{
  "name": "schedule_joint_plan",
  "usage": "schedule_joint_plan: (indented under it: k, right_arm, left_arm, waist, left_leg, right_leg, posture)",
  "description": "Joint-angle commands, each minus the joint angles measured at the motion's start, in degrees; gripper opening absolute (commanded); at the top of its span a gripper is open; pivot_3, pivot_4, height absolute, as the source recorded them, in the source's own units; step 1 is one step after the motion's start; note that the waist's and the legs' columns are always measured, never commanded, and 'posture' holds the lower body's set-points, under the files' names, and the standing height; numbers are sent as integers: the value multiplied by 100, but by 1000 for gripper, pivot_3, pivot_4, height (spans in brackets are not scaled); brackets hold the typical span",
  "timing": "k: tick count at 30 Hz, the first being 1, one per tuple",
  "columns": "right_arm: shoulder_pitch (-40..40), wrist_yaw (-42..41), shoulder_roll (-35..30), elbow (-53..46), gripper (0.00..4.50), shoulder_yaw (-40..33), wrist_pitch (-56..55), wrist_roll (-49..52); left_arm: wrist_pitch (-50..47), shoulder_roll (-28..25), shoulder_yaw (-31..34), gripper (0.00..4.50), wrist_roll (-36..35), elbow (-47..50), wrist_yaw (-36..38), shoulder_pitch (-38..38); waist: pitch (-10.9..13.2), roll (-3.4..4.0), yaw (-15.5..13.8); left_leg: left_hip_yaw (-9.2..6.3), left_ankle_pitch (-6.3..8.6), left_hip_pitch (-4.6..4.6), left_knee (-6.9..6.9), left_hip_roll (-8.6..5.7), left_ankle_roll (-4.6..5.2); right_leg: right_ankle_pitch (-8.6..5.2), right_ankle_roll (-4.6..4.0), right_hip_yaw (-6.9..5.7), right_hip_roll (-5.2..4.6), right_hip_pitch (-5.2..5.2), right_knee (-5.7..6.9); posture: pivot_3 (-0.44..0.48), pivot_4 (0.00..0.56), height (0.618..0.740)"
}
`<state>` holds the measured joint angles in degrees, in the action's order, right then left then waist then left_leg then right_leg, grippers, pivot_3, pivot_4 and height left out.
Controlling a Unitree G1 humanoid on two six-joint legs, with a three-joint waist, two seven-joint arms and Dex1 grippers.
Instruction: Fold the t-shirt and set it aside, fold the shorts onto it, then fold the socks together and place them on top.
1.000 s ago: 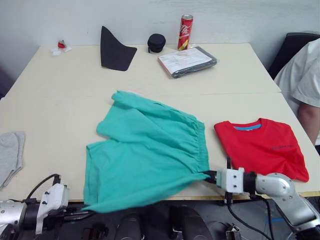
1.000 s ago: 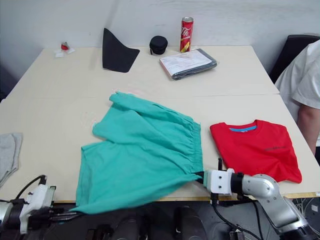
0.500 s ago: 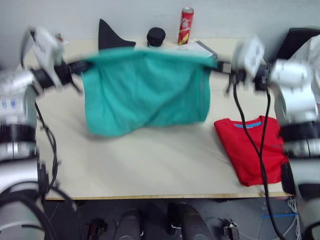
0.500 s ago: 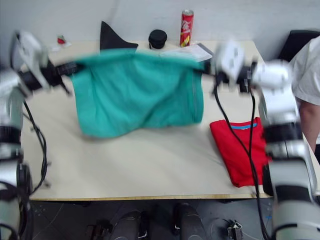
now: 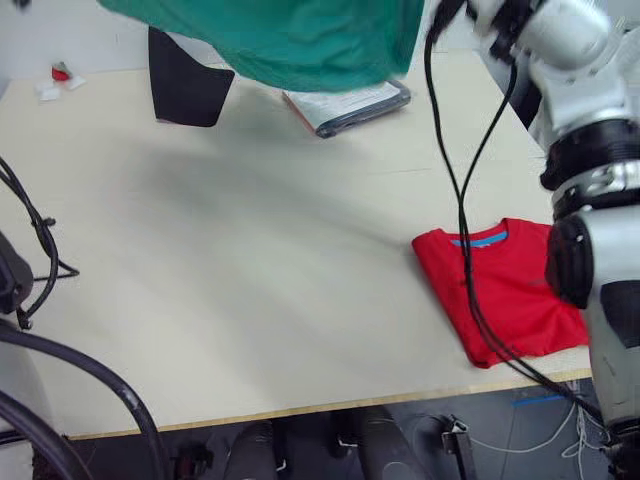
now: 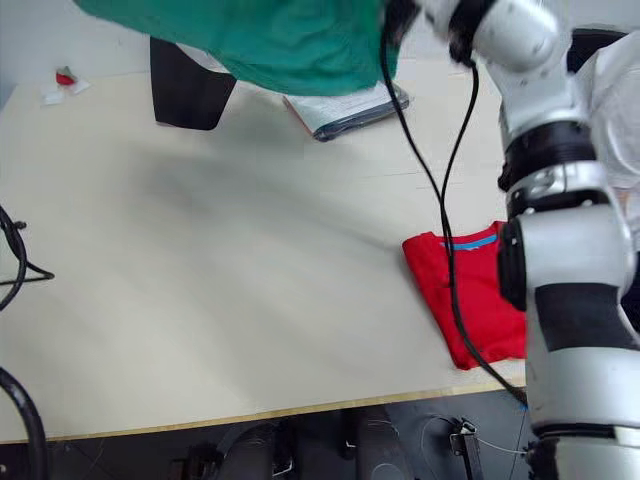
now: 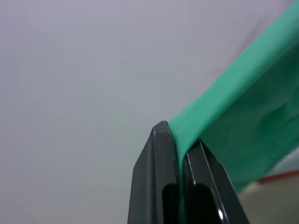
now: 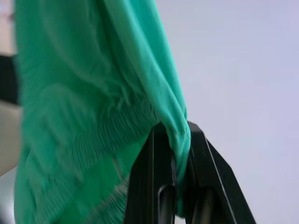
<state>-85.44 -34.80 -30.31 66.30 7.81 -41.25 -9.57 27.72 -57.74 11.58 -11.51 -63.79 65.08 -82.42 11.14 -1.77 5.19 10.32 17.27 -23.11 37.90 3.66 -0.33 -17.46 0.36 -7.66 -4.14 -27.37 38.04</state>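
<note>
We see a pale beige rectangular table (image 5: 230,300) with a smooth matte top filling most of the head-camera frame; a faint seam runs across it in the upper half. A plain light grey wall (image 5: 60,35) stands behind the table along the top left edge of the frame. A dark chair back (image 6: 600,45) shows at the upper right. Below the table's front edge, at the bottom of the frame, lies a dark grey floor (image 5: 500,440). Lighting is even and diffuse.

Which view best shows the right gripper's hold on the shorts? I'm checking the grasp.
The right wrist view: the right gripper pinches the shorts at the waistband. The head views show the cloth lifted high; the left wrist view shows the left gripper pinching it.
</note>
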Motion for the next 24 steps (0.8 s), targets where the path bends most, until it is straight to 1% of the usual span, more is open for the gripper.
schedule_joint_plan:
  k: [1, 3, 4, 5, 7, 8, 10, 12, 14, 15, 17, 19, 22, 24]
  right_arm:
    - [1001, -696, -220, -429, 0, -66, -281, 266]
    - [2017, -1242, -280, -1176, 0, -8, -328, 533]
    - [2449, -1437, -303, -1568, 0, 6, -277, 652]
    - [2884, -1585, -349, -2021, 0, 23, -190, 757]
    - [3965, -1825, -472, -3088, 0, 87, 74, 1003]
    - [4478, -1914, -546, -3579, 0, 110, 182, 1092]
    - [5334, -1972, -665, -4450, 0, 62, 553, 1288]
    - [6023, -1961, -826, -5072, 0, -16, 838, 1382]
    - [6585, -1958, -1048, -5453, 0, -88, 891, 1353]
    - [6878, -1929, -1152, -5626, 0, -152, 975, 1396]
    - [7372, -1855, -1315, -5959, 0, -279, 1125, 1507]
    - [7850, -1917, -1500, -6238, 0, -363, 1099, 1599]
    - [8453, -1949, -1693, -6546, 0, -537, 1161, 1809]
    - [8685, -2034, -1758, -6727, 0, -604, 1237, 2032]
  left_arm:
    - [-1089, -626, 837, 24, -945, 1267, 872, 1609]
    - [-1952, -709, 1406, 24, -1201, 2722, 949, 3570]
    - [-2387, -705, 1696, 24, -1292, 3430, 948, 4458]
    - [-2811, -626, 2055, 24, -1398, 4147, 877, 5288]
    - [-3745, -264, 2827, 24, -1583, 5614, 789, 7133]
    - [-4105, -58, 3097, 24, -1629, 6237, 803, 7997]
    - [-4465, 262, 3364, 24, -1608, 7073, 796, 9271]
    - [-4586, 454, 3437, 24, -1592, 7550, 772, 10000]
    - [-4694, 669, 3400, 24, -1728, 7911, 701, 10394]
    - [-4738, 758, 3307, 24, -1761, 8108, 709, 10608]
    - [-4751, 867, 3108, 24, -1739, 8415, 790, 10995]
    - [-4831, 954, 2895, 24, -1820, 8655, 853, 11272]
    - [-4914, 872, 2651, 24, -1846, 8831, 956, 11505]
    - [-4895, 768, 2593, 24, -1809, 8803, 1046, 11566]
  waist:
    - [3, 4, 39]
    - [4, 2, 48]
    - [4, 4, 68]
    - [5, 5, 76]
    - [5, 5, 24]
    - [4, 4, -21]
    - [4, 5, -102]
    - [4, 5, -227]
    - [4, 5, -356]
    - [4, 5, -386]
    - [0, 1, -434]
    - [-8, 8, -457]
    - [-17, 0, -491]
    - [-18, -3, -499]
  left_leg:
    - [-4, 0, -2, 19, 6, 0]
    - [-11, -7, 11, 57, 2, 5]
    - [-17, -11, 11, 81, 5, 8]
    - [-23, -10, 31, 88, 7, 7]
    - [-45, -5, 85, 82, 9, 3]
    - [-54, -4, 81, 83, 12, 2]
    - [-59, 4, 97, 78, 3, 2]
    - [-66, 8, 96, 87, 1, 2]
    - [-85, 12, 105, 110, 0, 4]
    - [-95, 19, 121, 111, -1, 5]
    - [-109, 72, 188, 104, 2, -1]
    - [-116, 83, 209, 84, 8, 14]
    - [-112, 72, 216, 55, 4, 39]
    - [-115, 61, 217, 38, 7, 15]
  right_leg:
    - [0, 0, 8, -6, -1, 42]
    - [1, -2, 27, -28, 3, 99]
    - [4, -6, 34, -31, 7, 111]
    - [5, -7, 45, -35, 21, 127]
    - [-2, -16, 52, -32, 89, 114]
    - [-3, -18, 62, -29, 90, 105]
    - [-15, -9, 101, -31, 106, 87]
    - [-17, -10, 105, -28, 110, 85]
    - [-18, -10, 99, -23, 134, 85]
    - [-17, -11, 92, -24, 157, 79]
    - [-21, -17, 78, -23, 238, 44]
    - [-21, -16, 73, -12, 277, -3]
    - [-18, -10, 75, -11, 279, -13]
    - [-20, -12, 74, 0, 273, -14]
  posture:
    - [0, 150, 740]
    - [0, 150, 740]
    - [0, 150, 740]
    - [0, 150, 740]
    - [0, 150, 740]
    - [0, 150, 740]
    - [0, 150, 740]
    - [0, 150, 740]
    - [0, 150, 740]
    - [0, 150, 740]
    - [0, 150, 740]
    - [0, 150, 740]
    - [0, 150, 740]
    - [0, 150, 740]
